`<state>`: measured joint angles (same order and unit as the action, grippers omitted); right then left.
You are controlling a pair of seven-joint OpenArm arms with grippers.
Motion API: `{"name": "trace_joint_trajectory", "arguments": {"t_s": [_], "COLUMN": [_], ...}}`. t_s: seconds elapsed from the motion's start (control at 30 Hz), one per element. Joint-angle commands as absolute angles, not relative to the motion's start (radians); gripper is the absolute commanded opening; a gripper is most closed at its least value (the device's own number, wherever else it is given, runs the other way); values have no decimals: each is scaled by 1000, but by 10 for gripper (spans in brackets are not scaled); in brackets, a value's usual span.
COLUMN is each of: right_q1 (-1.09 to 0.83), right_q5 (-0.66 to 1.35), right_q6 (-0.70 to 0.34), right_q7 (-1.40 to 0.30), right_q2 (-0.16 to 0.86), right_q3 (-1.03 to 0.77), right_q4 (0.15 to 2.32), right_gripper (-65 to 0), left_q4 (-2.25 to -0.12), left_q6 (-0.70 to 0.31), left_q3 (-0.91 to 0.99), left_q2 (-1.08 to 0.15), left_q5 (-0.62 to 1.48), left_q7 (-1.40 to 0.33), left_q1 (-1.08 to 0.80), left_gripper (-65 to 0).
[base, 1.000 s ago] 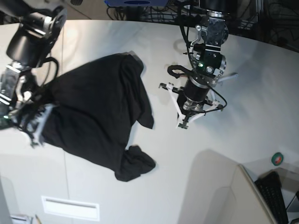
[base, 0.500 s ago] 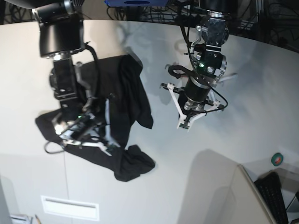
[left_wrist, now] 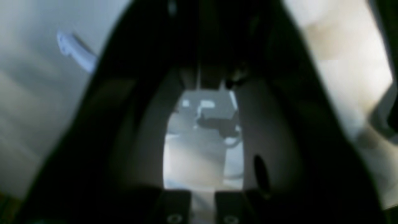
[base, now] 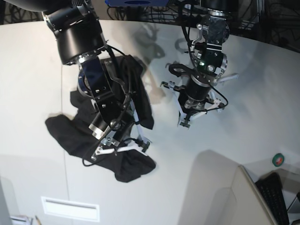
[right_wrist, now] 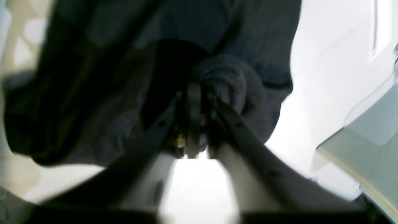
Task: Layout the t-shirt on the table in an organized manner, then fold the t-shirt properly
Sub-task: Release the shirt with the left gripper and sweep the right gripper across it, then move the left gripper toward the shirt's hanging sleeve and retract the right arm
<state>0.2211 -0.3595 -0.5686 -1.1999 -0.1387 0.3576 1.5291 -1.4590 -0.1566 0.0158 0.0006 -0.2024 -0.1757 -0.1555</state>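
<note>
Black t-shirt (base: 93, 136) is lying crumpled on the table (base: 37, 56), left of centre. Right gripper (base: 123, 146) is pinching its fabric. Left gripper (base: 183, 123) is hovering right, fingers pressed together, empty.

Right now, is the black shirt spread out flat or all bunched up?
Bunched up. The t-shirt lies crumpled in wrinkled lumps on the table, and the right gripper sits over a fold.
</note>
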Motion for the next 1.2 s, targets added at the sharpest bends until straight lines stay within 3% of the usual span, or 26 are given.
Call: {"name": "trace_joint_trajectory", "arguments": {"t_s": [0.0,0.1,0.17,0.37,0.47,0.53,0.67,0.87,1.03,1.17], "right_q1": [240,237,217,205,205,209,274,323,282,236], "right_q5": [-369,-437,-483,-533,-533,-536,-538,-532,-532,-532], "right_q6": [-567,-553,-544,-549,-556,-587,-674,-691,-693,-694], "right_q7": [-1187,-1121,-1093,-1070,-1072,-1073,-1136,-1218,-1213,-1213], "right_q2": [-143,-143,-143,-143,-142,-142,-136,-48,-19,-4], "right_q3": [357,360,390,410,360,314,165,39,-53,-85], "right_q4": [1531,1508,1520,1538,1566,1590,1613,1610,1600,1603], "right_gripper": [-488,-285,-204,-200,-245,-318,-650,-650,-650,-650], "left_q4": [-1474,-1474,-1474,-1474,-1474,-1474,-1468,-1469,-1475,-1440], "left_q6": [-151,-151,-151,-151,-151,-151,-151,-156,-265,-268], "left_q3": [15,15,15,15,15,15,16,21,76,110], "left_q2": [4,4,4,4,4,4,4,-1,-21,-27], "left_q5": [-200,-200,-200,-200,-200,-196,-199,-197,-162,-148], "left_q7": [-154,-154,-154,-154,-154,-153,-153,-162,-404,-430], "left_q1": [-148,-147,-147,-147,-145,-142,-136,-97,44,137], "left_gripper": [-650,-650,-650,-650,-650,-650,-650,-650,-650,-650]}}
